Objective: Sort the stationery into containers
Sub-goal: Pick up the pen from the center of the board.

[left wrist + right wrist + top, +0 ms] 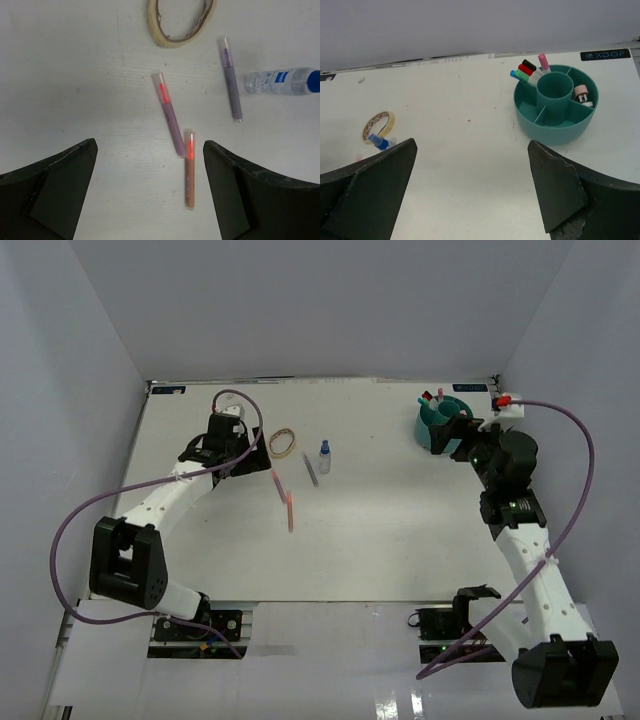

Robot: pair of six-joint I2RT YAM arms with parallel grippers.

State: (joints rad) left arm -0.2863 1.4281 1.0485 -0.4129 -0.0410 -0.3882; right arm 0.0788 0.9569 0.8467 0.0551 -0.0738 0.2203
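White bench [380, 540], pale walls all round, and both arms reach out from the near edge. Over at 10 o'clock from the bench's middle, the left end effector [149, 160] hangs above the loose stationery, fingers spread wide with nothing between them. Right under that gap lie two pens. One is a purple pen [170, 117] with a red glow under its clear cap. The other is an orange pen [189, 170], its top end just beside the purple one's lower end. At 1 o'clock from them a third pen [231, 80], greyish purple, lies apart, and just past it is the blue-capped bottle [280, 81]. At 12 o'clock the tan loop [181, 25] rests flat.

Across at 2 o'clock of the bench, the right end effector [471, 155] is wide apart too, empty, facing the teal organiser [555, 120]. Capped pens [527, 70] stand bunched in its 11 o'clock compartment, and a small pinkish roll [580, 91] sits in the 3 o'clock one.
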